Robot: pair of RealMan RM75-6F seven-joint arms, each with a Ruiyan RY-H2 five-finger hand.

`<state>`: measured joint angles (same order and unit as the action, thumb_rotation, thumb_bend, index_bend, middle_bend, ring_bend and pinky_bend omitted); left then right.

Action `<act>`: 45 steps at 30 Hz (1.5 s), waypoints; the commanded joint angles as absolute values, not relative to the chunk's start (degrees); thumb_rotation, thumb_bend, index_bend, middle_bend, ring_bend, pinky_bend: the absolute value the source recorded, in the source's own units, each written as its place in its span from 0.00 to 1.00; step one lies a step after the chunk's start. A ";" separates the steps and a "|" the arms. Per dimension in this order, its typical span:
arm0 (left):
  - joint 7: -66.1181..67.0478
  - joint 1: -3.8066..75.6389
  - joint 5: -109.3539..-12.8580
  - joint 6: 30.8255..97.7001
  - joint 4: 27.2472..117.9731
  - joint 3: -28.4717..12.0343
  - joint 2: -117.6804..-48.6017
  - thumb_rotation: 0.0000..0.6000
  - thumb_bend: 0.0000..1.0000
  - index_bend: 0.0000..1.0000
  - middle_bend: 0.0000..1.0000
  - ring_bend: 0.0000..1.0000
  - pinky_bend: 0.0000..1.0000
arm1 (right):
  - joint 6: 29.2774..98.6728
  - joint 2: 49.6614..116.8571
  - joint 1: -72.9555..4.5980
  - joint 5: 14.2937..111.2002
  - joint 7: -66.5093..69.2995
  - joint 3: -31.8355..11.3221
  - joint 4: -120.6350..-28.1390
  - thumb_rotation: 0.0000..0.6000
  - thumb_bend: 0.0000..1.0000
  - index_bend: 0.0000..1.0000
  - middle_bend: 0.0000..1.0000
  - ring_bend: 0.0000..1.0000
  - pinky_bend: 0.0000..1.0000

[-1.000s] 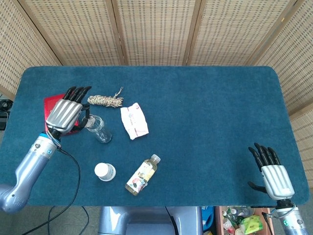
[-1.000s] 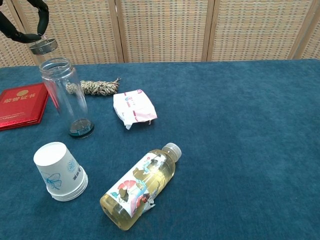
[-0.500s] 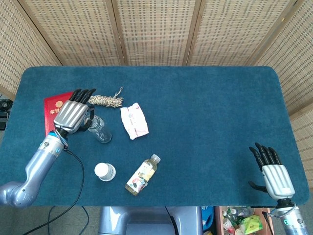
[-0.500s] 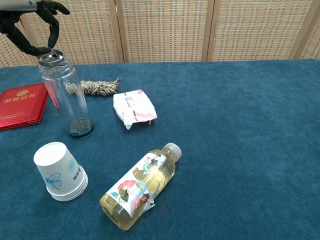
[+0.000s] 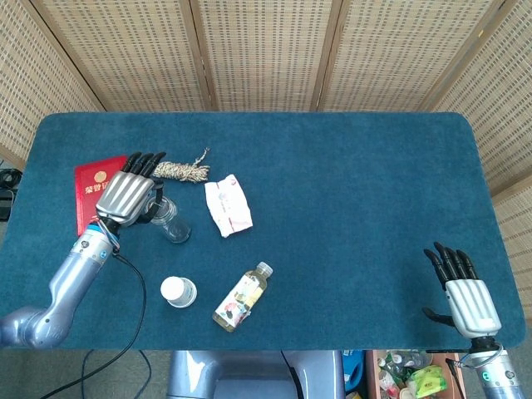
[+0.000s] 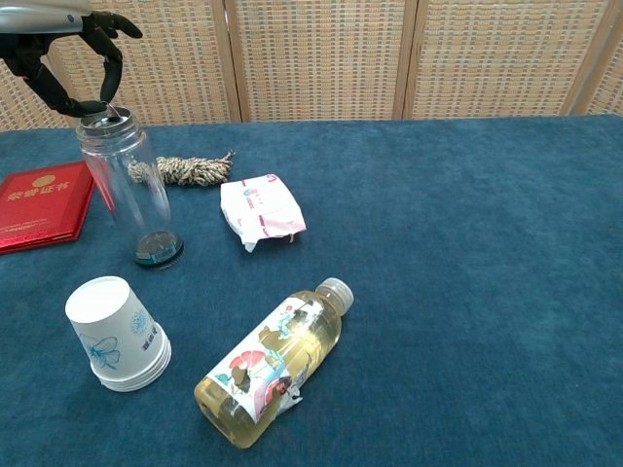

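A clear glass bottle (image 6: pixel 133 191) stands upright on the blue table (image 5: pixel 349 191), also visible from above as the bottle (image 5: pixel 171 222). My left hand (image 6: pixel 66 51) is above its mouth and pinches a round metal lid (image 6: pixel 105 119) between thumb and a finger, right at the rim. In the head view the left hand (image 5: pixel 126 197) covers the bottle's top. My right hand (image 5: pixel 464 294) hovers open near the table's front right corner, fingers spread, holding nothing.
A red booklet (image 6: pixel 39 204) lies left of the bottle, a rope bundle (image 6: pixel 190 170) behind it, a white packet (image 6: pixel 260 211) to its right. A paper cup stack (image 6: pixel 115 334) stands and a yellow drink bottle (image 6: pixel 273 362) lies on its side nearer the front.
My left hand has carried the metal lid rightward and down, from up left of the bottle to its mouth. The right hand has stayed put.
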<state>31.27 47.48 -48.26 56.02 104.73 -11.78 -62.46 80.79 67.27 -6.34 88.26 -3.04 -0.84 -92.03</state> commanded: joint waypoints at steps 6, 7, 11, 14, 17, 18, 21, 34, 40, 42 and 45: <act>31.54 47.84 -47.88 56.35 104.55 -11.22 -62.65 1.00 0.43 0.62 0.00 0.00 0.00 | 80.94 67.32 -6.31 88.24 -2.85 -0.89 -91.94 1.00 0.00 0.05 0.00 0.00 0.00; 31.66 47.88 -47.85 56.39 104.47 -11.10 -62.66 1.00 0.43 0.62 0.00 0.00 0.00 | 80.96 67.31 -6.29 88.23 -2.84 -0.89 -91.91 1.00 0.00 0.05 0.00 0.00 0.00; 31.52 48.00 -47.56 56.57 104.26 -10.96 -62.81 1.00 0.43 0.62 0.00 0.00 0.00 | 81.04 67.25 -6.30 88.21 -2.69 -0.96 -91.88 1.00 0.00 0.05 0.00 0.00 0.00; 31.57 48.12 -47.57 56.65 104.30 -10.79 -62.77 1.00 0.43 0.62 0.00 0.00 0.00 | 81.14 67.28 -6.26 88.15 -2.64 -1.00 -91.84 1.00 0.00 0.05 0.00 0.00 0.00; 31.80 48.25 -47.61 56.84 104.32 -10.57 -62.67 1.00 0.43 0.58 0.00 0.00 0.00 | 81.20 67.26 -6.23 88.11 -2.51 -1.02 -91.81 1.00 0.00 0.05 0.00 0.00 0.00; 31.94 48.28 -47.67 56.96 104.25 -10.50 -62.68 1.00 0.43 0.54 0.00 0.00 0.00 | 81.23 67.26 -6.22 88.14 -2.48 -1.02 -91.80 1.00 0.00 0.05 0.00 0.00 0.00; 32.21 48.38 -47.64 57.22 104.25 -10.30 -62.79 1.00 0.43 0.45 0.00 0.00 0.00 | 81.43 67.27 -6.18 88.30 -2.30 -1.01 -91.74 1.00 0.00 0.05 0.00 0.00 0.00; 32.61 48.51 -48.28 58.82 104.92 -10.03 -62.83 1.00 0.41 0.33 0.00 0.00 0.00 | 82.23 67.35 -5.95 88.57 -1.60 -1.15 -91.34 1.00 0.00 0.05 0.00 0.00 0.00; 32.46 48.43 -48.42 59.22 105.25 -9.99 -62.71 1.00 0.41 0.33 0.00 0.00 0.00 | 82.36 67.29 -5.90 88.65 -1.45 -1.16 -91.31 1.00 0.00 0.05 0.00 0.00 0.00; 31.96 48.20 -48.45 59.53 105.47 -10.12 -62.53 1.00 0.41 0.32 0.00 0.00 0.00 | 82.39 67.19 -5.89 88.68 -1.37 -1.15 -91.31 1.00 0.00 0.05 0.00 0.00 0.00; 31.10 47.70 -48.75 60.00 105.85 -10.18 -62.14 1.00 0.39 0.30 0.00 0.00 0.00 | 82.40 67.18 -5.90 88.73 -1.31 -1.15 -91.28 1.00 0.00 0.05 0.00 0.00 0.00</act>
